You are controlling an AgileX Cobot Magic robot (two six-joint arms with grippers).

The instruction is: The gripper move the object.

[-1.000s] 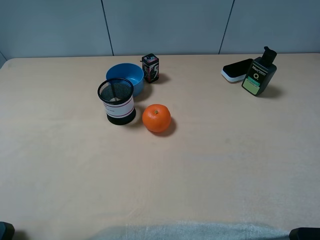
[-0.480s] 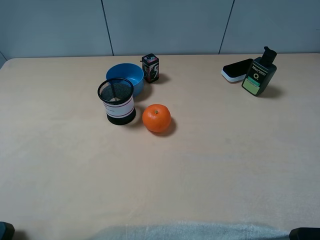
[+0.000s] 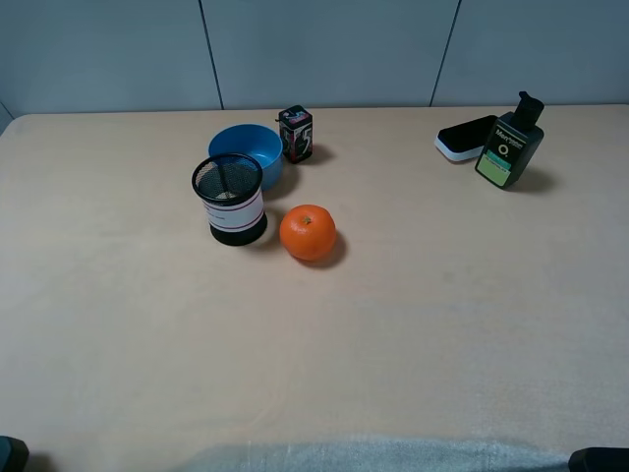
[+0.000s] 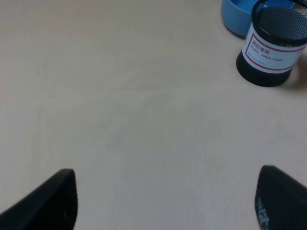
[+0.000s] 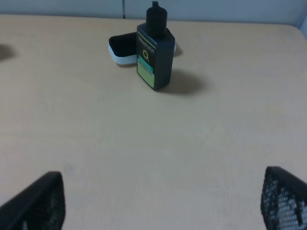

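The orange mandarin sits on the table left of centre, just right of a black mesh pen cup and in front of a blue bowl. It shows in neither wrist view. My left gripper is open over bare table, well short of the pen cup and bowl. My right gripper is open over bare table, short of a dark bottle. In the high view only small arm parts show at the bottom corners.
A small black box stands just right of the bowl. A dark bottle with a green label and a white-rimmed black case stand at the back right; the case also shows in the right wrist view.
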